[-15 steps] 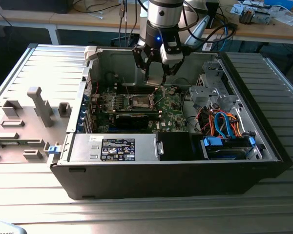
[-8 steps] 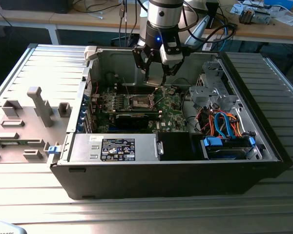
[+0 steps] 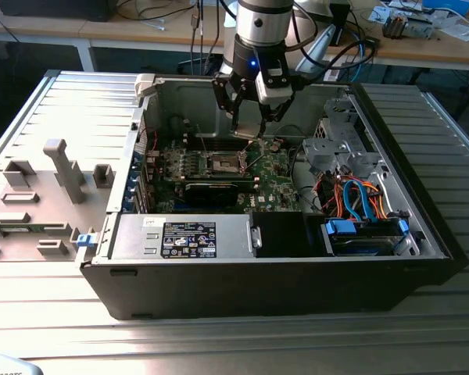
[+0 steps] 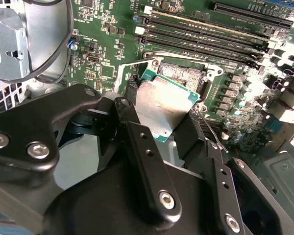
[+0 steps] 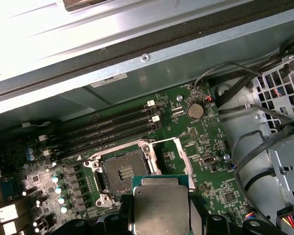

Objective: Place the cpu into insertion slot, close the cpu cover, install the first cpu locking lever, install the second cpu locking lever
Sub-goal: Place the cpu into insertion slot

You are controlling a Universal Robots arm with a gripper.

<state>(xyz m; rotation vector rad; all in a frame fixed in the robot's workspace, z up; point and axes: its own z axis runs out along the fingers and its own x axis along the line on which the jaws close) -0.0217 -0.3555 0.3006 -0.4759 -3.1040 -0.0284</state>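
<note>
CPU (image 5: 160, 208) is clamped in my end effector (image 3: 250, 129), held just above the empty socket (image 5: 123, 171). Cover (image 5: 183, 155) stands open; I judge no step complete, all four outstanding.

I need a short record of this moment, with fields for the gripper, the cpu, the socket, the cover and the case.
gripper: shut on the cpu
cpu: held above the board, close to the socket, not in it
socket: empty, contacts bare
cover: swung open beside the socket
case: lying on its side, open on top
</note>
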